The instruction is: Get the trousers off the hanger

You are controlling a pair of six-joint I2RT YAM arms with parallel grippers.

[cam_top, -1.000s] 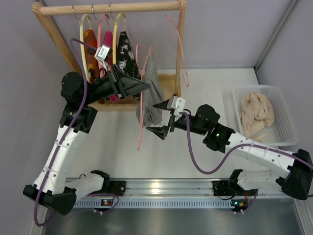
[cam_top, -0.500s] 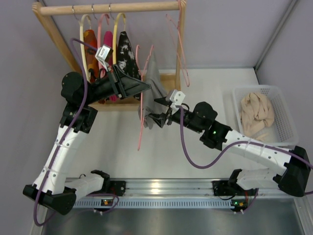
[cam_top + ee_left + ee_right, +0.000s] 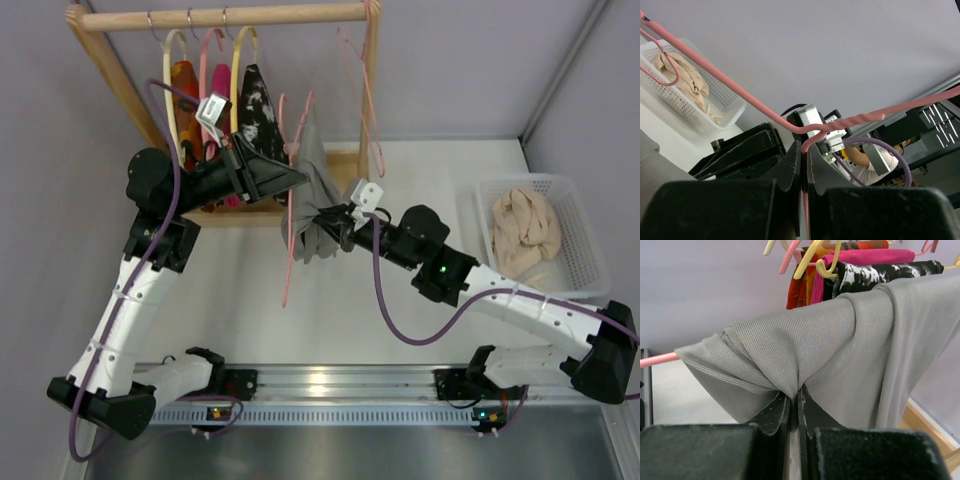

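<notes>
The grey trousers (image 3: 312,200) hang folded over the bottom bar of the thin pink hanger (image 3: 288,255), which is held out in front of the wooden rack. My left gripper (image 3: 298,178) is shut on the hanger's wire just below the hook; in the left wrist view the pink wire (image 3: 835,129) runs between the closed jaws (image 3: 804,167). My right gripper (image 3: 322,218) reaches in from the right and is shut on a pinch of the trousers' fabric (image 3: 830,350) just under the bar. The hanger's pink bar (image 3: 657,360) pokes out at the left of the fabric.
The wooden rack (image 3: 220,15) at the back carries cream and pink hangers with an orange, a magenta and a black-and-white garment (image 3: 255,110). An empty thin pink hanger (image 3: 365,90) hangs at its right end. A white basket (image 3: 592,262) with beige cloth stands at the right.
My right gripper has moved slightly toward the rack and closed on the fabric, bunching it. The left arm and the hanger have stayed put.
</notes>
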